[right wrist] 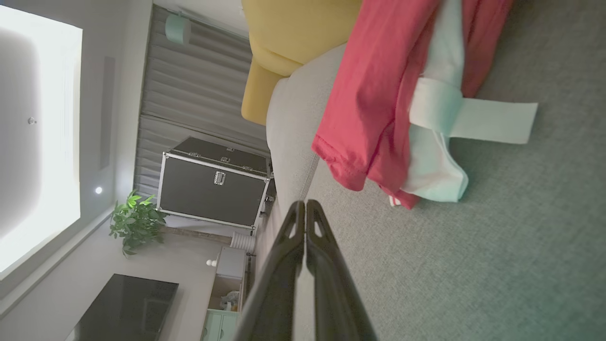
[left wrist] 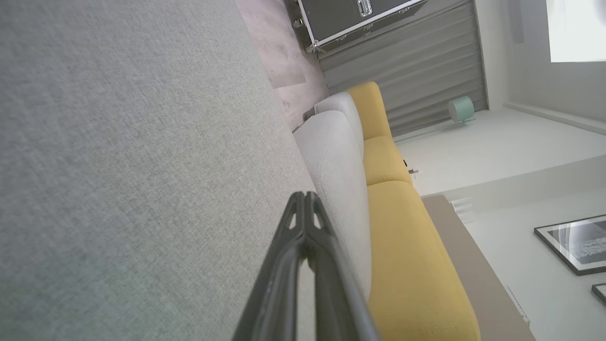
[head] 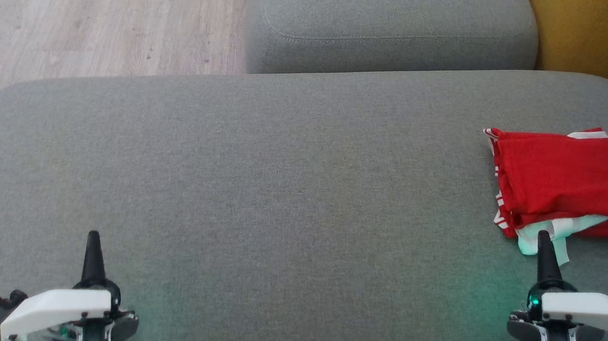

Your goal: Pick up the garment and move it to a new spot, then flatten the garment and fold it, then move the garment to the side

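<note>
I am looking down from the head camera at a broad grey sofa seat that takes up most of the view, its fabric bare across the middle and left. Beyond it sits a smaller grey cushion, with pale wooden floor at the upper left and yellow upholstery in the upper right corner. The garment, red with white trim, lies at the far right of the seat as a compact stack of layers, partly cut off by the frame edge. I judge it is there because the fold is finished and it has been put to the side, leaving the centre free. A white strip pokes out from the near side of the stack and lies flat on the grey fabric, a loose end the fold did not tuck in. The right gripper hovers well above the seat near that white edge, fingers pressed together and holding nothing. In the right wrist view, grey fabric shows between the fingertips and the cloth, so I read it as clear of the garment rather than touching it. The left gripper is well apart at the lower left over bare seat, also pressed together and empty, since nothing on that side needs handling.
</note>
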Controlling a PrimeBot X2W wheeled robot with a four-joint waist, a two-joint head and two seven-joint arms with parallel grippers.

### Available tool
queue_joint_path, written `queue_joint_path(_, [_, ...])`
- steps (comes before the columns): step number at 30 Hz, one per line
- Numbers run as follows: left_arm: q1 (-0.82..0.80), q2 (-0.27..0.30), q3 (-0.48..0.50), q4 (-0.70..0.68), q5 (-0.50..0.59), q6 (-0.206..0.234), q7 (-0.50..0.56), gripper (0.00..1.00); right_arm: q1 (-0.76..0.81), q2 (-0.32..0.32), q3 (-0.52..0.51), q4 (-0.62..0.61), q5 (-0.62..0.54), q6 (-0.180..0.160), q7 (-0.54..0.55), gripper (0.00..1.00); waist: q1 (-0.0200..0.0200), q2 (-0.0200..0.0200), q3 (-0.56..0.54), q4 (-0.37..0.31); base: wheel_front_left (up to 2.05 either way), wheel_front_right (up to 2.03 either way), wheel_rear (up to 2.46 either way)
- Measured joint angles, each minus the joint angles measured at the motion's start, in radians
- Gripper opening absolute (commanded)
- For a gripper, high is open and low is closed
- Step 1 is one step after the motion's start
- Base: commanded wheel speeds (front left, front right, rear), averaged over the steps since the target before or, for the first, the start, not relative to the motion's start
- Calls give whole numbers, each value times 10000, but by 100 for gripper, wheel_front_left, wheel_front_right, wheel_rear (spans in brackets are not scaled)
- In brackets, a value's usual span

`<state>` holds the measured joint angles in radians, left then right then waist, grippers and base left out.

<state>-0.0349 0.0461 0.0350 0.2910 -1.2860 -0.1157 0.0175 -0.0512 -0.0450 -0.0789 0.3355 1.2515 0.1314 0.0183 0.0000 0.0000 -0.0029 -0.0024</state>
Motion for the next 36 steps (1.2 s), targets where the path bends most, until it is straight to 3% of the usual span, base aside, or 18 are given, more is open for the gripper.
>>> queue_joint_path(36, [-224,-4,387,-92,-3173,-79,882,0,-17,2,-550,-523,3501,0,892,0,0,0,61,24,0,0,0])
